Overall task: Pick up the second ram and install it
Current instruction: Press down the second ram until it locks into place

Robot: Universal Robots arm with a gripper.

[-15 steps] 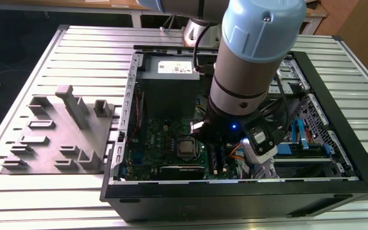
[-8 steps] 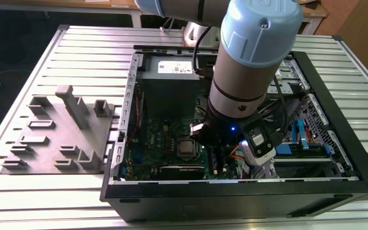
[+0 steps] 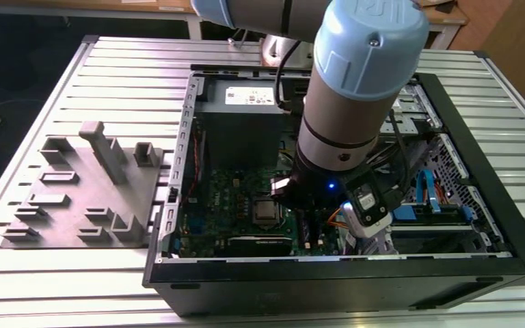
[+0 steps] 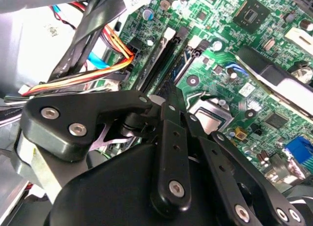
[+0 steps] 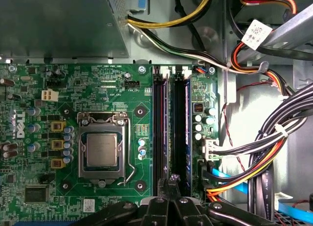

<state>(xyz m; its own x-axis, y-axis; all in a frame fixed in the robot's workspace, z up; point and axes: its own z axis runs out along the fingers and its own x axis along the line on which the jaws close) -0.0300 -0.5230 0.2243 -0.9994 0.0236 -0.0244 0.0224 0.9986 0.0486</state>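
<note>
The second ram [image 5: 171, 123] is a thin dark strip standing on edge in line with the motherboard's memory slots, between a black slot [image 5: 159, 128] and a blue slot [image 5: 183, 128]. In the second wrist view the same ram [image 4: 159, 64] runs away from the fingertips. My gripper [image 5: 171, 181] sits at the strip's near end with its fingers closed together on the strip's top edge. Its black linkages spread out behind the gripper [image 4: 172, 91]. In the exterior view the arm [image 3: 344, 123] reaches down into the open computer case, low over the board.
The CPU socket [image 5: 100, 147] lies beside the slots. Bundled cables [image 5: 254, 152] crowd the other side, and the power supply [image 3: 244, 102] sits at the far end of the case [image 3: 335, 270]. A grey holder tray [image 3: 80, 198] with upright slabs rests on the slatted table at the exterior view's left.
</note>
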